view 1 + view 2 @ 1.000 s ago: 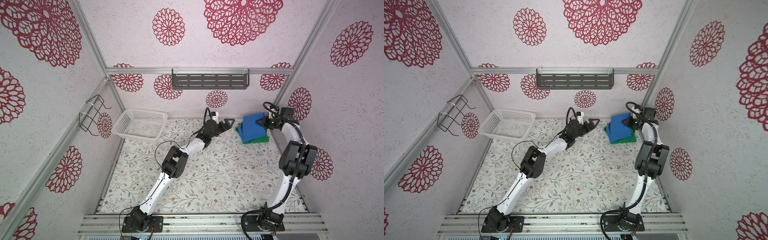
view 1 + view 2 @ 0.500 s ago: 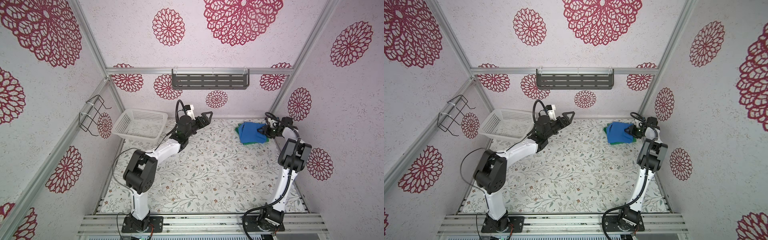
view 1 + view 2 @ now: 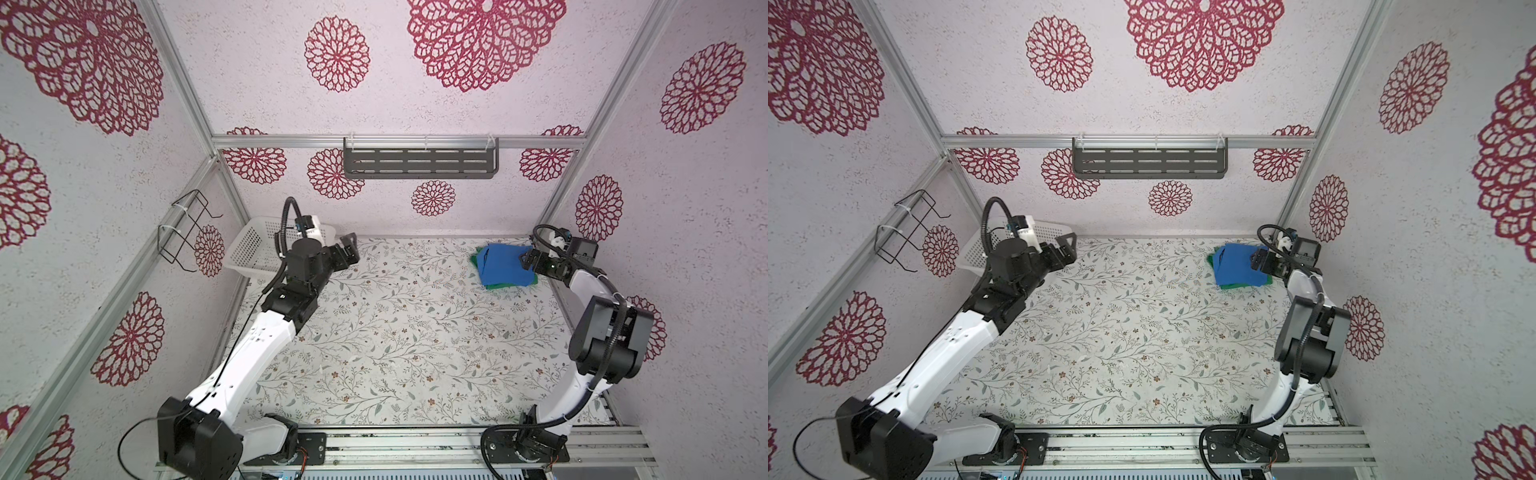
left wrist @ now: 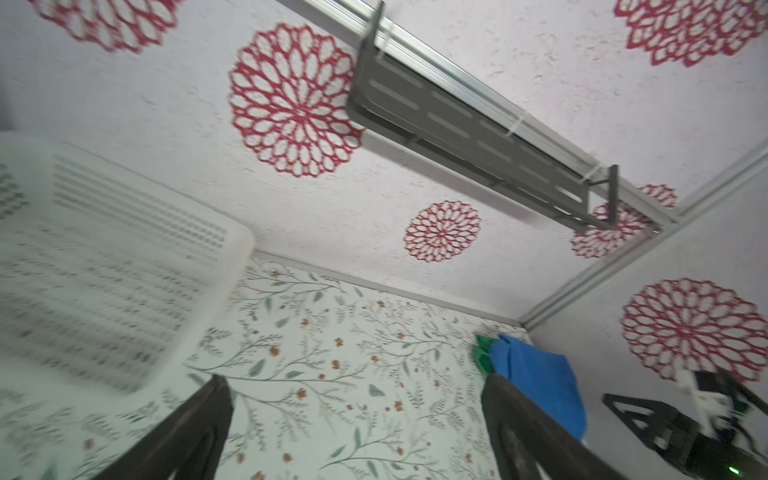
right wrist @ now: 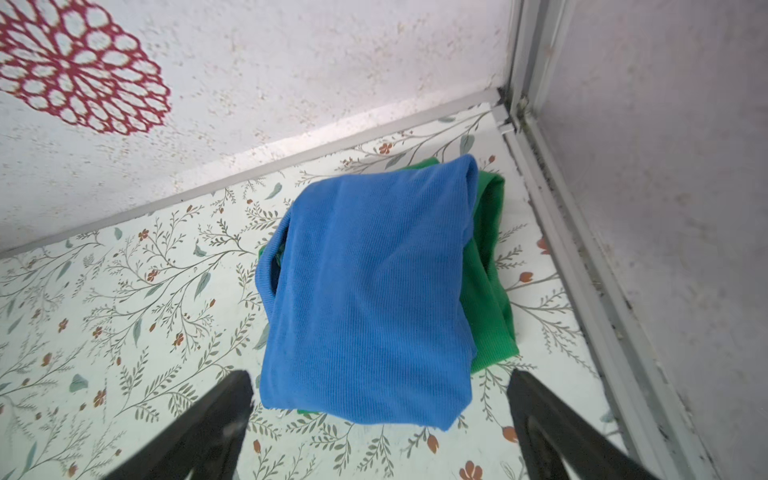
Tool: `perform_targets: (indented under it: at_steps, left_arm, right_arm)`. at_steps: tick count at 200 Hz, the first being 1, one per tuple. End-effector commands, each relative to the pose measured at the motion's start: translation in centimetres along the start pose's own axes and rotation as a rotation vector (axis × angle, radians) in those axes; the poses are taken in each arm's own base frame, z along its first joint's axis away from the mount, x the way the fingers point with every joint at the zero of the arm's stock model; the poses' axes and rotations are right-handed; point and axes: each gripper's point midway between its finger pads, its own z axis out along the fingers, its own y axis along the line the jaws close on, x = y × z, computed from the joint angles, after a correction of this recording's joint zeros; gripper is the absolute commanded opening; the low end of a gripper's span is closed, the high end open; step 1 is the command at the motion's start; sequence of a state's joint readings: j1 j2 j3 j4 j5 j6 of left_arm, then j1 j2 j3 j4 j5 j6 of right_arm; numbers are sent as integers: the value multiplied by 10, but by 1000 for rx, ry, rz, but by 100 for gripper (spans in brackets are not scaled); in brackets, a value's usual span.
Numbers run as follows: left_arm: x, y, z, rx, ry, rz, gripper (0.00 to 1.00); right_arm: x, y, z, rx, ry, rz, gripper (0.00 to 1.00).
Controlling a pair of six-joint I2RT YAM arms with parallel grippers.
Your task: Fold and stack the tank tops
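Floral tabletop [image 3: 395,332]: at two o'clock, a folded blue tank top [image 3: 500,266] lies on a green tank top [image 5: 490,291]. Right gripper [image 3: 528,261] beside them and left gripper [image 3: 351,249] at ten o'clock both gape, empty. Cloth looks soft, light; best pinched at a folded edge.

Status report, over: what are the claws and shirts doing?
Left gripper open, empty. Right gripper open, empty. Blue top folded atop green top. Nothing blocking.

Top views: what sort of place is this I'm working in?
Probably a staged robot test booth, dressed like a laundry corner: silver aluminium frame bars holding red-medallion wallpaper panels, a leaf-print tabletop, and a white perforated plastic basket.
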State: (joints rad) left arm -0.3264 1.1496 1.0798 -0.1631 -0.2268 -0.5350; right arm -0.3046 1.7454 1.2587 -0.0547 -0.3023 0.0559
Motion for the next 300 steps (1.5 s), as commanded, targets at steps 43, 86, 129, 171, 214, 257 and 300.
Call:
perform_targets:
  at_steps: [43,86,129,171,214,257,300]
  left_arm:
    - [40,153,-52,-557,38,219,97]
    - [73,227,-40,-730,38,226,97]
    - [105,247,0,-633,24,246,97]
    - [109,263,33,-580,11,267,97]
    - [116,261,59,-445,35,217,97]
    - [124,254,45,-452,-91,270,97]
    - [126,253,45,-463,-74,279,97]
  right_arm:
    - [94,61,-53,148,-99,-186,99]
    - [138,79,-66,178,-216,-303,99]
    - [137,103,-70,60,-350,-297,99]
    - [128,94,-58,146,-347,-330,99]
    - [120,76,-56,221,-404,-316,99]
    - [128,50,-66,179,-481,-192,99]
    - [126,45,-58,202,-450,-180,99]
